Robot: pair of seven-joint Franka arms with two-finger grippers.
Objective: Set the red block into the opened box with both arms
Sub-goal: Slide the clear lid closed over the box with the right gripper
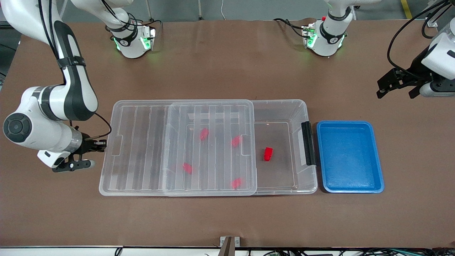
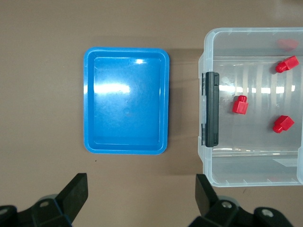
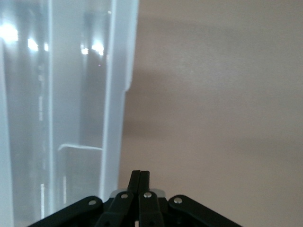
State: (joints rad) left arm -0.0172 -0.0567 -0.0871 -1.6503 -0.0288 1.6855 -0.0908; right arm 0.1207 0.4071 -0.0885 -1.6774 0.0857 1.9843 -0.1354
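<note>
Right gripper (image 1: 93, 146) first: its fingers (image 3: 140, 182) are pinched flat together with nothing between them, sitting low at the lid's (image 1: 177, 147) short edge toward the right arm's end of the table. From the wrist view the tips point down at the table just beside that clear rim; whether they touch it I can't tell. My read is that it is there to nudge or steady the lid, not to pick anything up.

The lid itself lies slid partway off the box (image 1: 305, 142), overhanging toward the right arm's end, which leaves the latch end uncovered. That gap is why 1 red block (image 1: 268, 154) shows crisp and unclouded on the box floor near the black latch (image 1: 308, 143), while 4 more red blocks (image 1: 203, 134) look hazy under the ribbed plastic. So all 5 appear to be inside already.

Left gripper (image 1: 397, 89) hangs high over bare table at the left arm's end, jaws spread wide and holding nothing. Its wrist camera looks straight down on the blue tray (image 2: 90, 101), which has nothing in it and sits just beside the latch end.

Poses: the right arm is folded, elbow out, forearm low and wrist level with the lid. The left arm waits.
</note>
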